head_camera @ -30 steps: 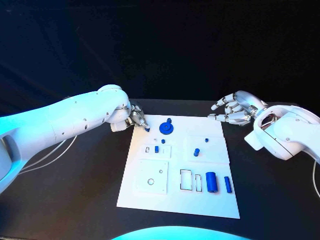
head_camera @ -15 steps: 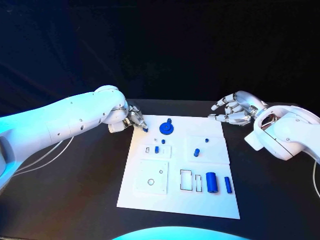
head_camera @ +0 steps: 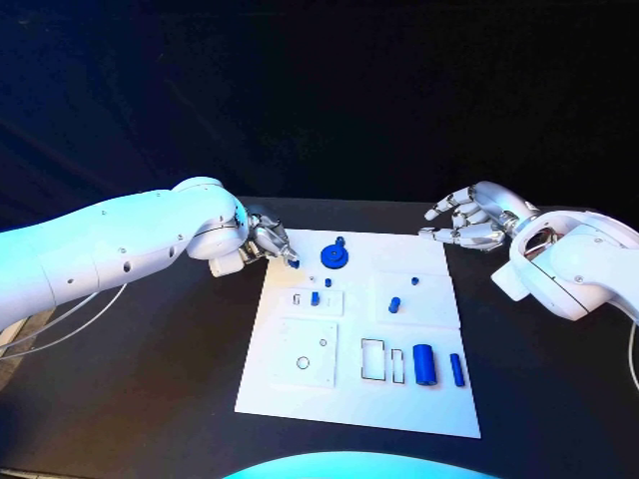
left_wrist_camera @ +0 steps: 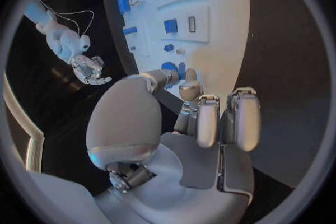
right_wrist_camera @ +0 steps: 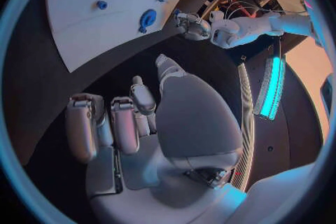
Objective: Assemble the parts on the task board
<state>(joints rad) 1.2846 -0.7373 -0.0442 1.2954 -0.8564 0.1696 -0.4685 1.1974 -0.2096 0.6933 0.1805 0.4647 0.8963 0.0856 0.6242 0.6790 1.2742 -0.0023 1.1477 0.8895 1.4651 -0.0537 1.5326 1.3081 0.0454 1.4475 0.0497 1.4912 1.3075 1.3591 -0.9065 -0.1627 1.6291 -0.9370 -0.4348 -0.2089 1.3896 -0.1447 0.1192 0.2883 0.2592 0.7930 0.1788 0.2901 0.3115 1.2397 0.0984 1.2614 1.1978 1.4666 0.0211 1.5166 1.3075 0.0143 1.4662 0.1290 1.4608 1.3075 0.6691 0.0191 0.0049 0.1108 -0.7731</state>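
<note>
Left hand holds a small blue part, right hand nothing: left hand (head_camera: 270, 242) has edged along the task board (head_camera: 351, 399)'s corner, fingers curled.

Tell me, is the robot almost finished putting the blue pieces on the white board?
Not nearly, it seems. Some small parts already sit in slots on the task board, like the blue peg. The left hand is at the board's far corner beside the round blue part, holding a small blue part. The right hand hovers off the board, holding nothing. The blue cylinder lies loose by two unfilled rectangular slots.
</note>
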